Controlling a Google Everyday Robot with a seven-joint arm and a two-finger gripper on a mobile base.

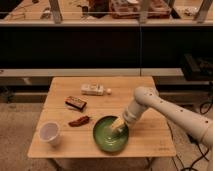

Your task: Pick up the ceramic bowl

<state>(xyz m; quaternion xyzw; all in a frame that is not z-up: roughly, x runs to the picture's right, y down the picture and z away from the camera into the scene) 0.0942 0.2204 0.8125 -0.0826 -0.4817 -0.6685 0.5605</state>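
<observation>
The ceramic bowl (109, 135), wide, shallow and glossy green, sits on the wooden table (150, 135) near its front edge, right of centre. My white arm comes in from the right and reaches down into the bowl. My gripper (118, 126) is at the bowl's upper right rim, its pale tips inside the bowl.
A small white cup (50, 133) stands at the front left. A dark red packet (79, 121) and a dark red chili pepper lie left of the bowl. A white bottle (94, 90) lies on its side at the back. A dark counter and shelves stand behind the table.
</observation>
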